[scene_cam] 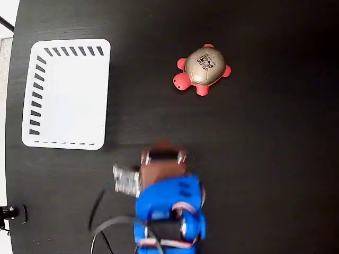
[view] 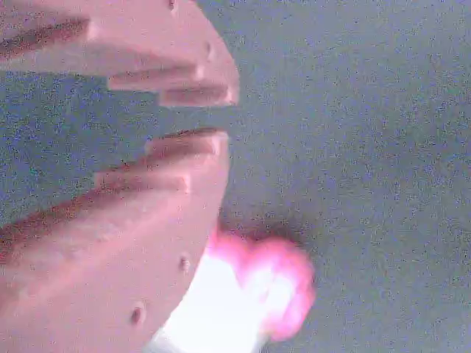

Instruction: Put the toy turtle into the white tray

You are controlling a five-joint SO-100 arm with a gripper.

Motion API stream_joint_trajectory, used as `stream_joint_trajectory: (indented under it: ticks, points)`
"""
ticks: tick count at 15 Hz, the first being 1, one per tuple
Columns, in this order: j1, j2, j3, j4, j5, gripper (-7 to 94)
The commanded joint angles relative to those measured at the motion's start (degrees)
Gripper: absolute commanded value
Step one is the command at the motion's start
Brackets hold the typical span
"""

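Observation:
The toy turtle [scene_cam: 203, 69], with a beige-gold shell and pink-red head and legs, sits on the dark table at the upper right of the fixed view. In the wrist view it is a blurred pink and pale shape [view: 257, 294] at the bottom, partly behind the lower finger. The white tray [scene_cam: 66, 92] lies empty at the upper left. My gripper [scene_cam: 163, 147] hangs low in the middle, well short of the turtle and to the right of the tray. Its pink fingers [view: 184, 184] stand apart with nothing between them, and the gripper [view: 224, 118] reads as open.
The blue arm body [scene_cam: 169, 209] and its black cables [scene_cam: 106, 227] fill the bottom centre. The table's left edge [scene_cam: 8, 159] runs close beside the tray. Bare dark tabletop [scene_cam: 275, 169] stretches to the right.

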Motion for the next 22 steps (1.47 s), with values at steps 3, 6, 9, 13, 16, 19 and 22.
stream_joint_trajectory:
  ticks: [3, 6, 9, 13, 16, 19, 22]
  points:
    - [5.2, -20.4, -30.4, 8.3, -4.7, 0]
    - [9.1, -32.1, -47.2, 14.8, -13.8, 0]
    - [12.0, -41.7, -63.7, 18.5, -21.9, 0]
    - [13.7, -56.9, -86.8, 28.2, -32.3, 0]
    - [14.9, -60.6, -89.3, 29.4, -42.3, 0]
    - [14.9, -65.0, -91.6, 32.3, -47.4, 0]
    - [14.3, -68.5, -92.1, 32.4, -49.3, 13]
